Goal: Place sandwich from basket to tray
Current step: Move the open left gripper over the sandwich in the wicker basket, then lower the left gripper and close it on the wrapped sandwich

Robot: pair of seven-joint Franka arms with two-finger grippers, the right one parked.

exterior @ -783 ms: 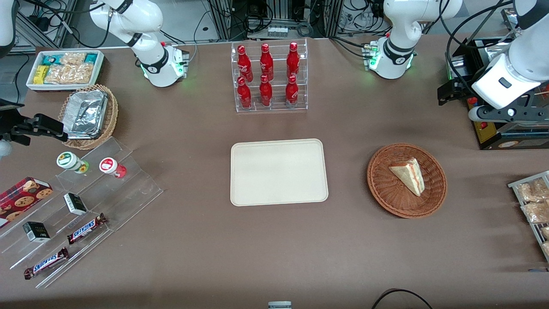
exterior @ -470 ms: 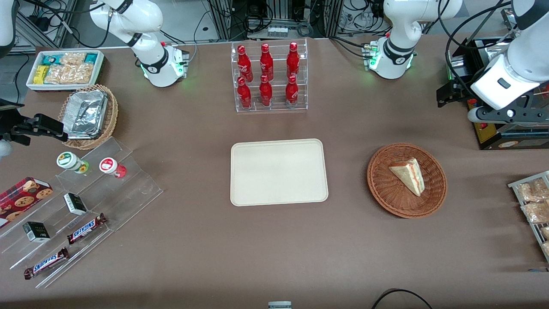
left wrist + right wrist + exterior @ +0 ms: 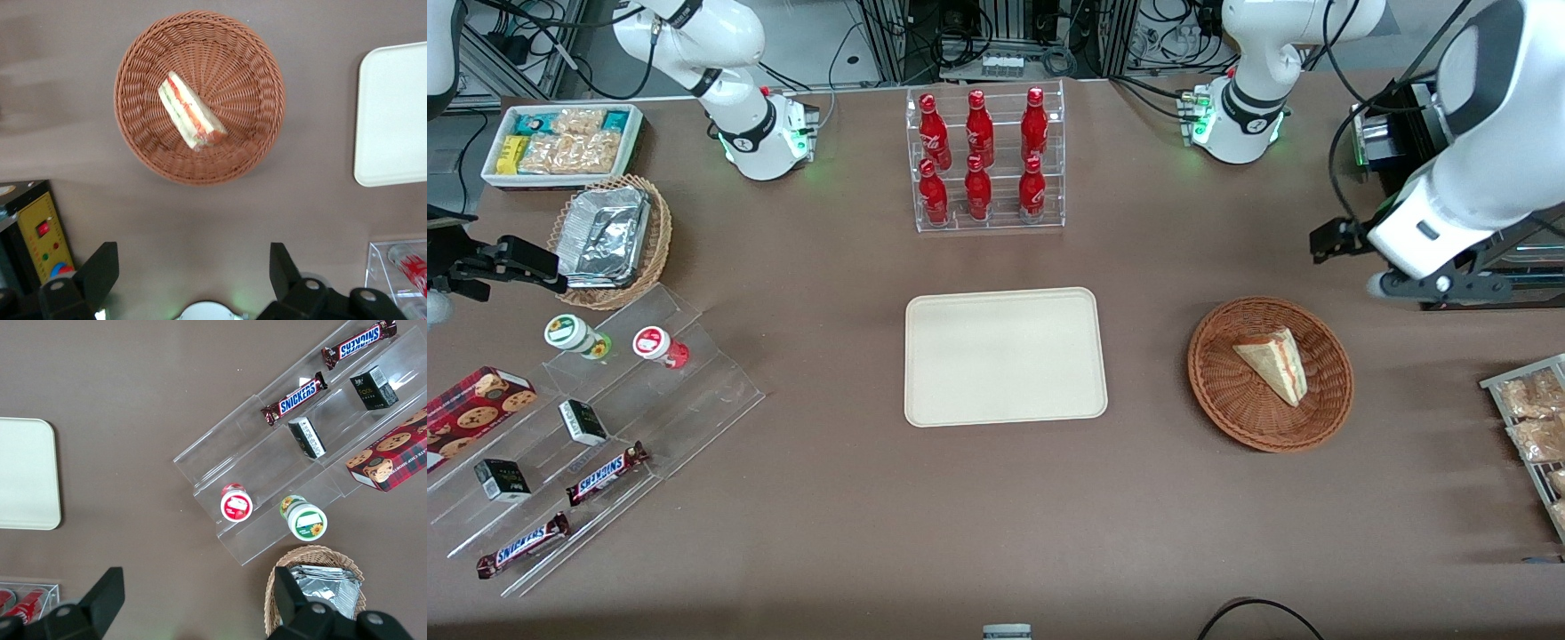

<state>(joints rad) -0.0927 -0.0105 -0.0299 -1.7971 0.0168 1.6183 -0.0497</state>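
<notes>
One tray (image 3: 1005,356) sits bare mid-table, so you have a flat, open landing spot. Next along, one basket (image 3: 1270,373) cradles one sandwich (image 3: 1272,363), lying on its side against the weave, cut edge showing. Your gripper (image 3: 193,280) hangs high, farther from the front camera than the basket, fingers (image 3: 99,270) spread wide and holding nothing, presumably lining up for a drop onto the sandwich.

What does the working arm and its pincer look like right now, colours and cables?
The working arm has glossy white rounded shells with a dark band, black cables looping near it and a black camera block at the wrist. Its pincer has two black wedge-shaped fingers, set wide apart, above the table beside the basket.
</notes>
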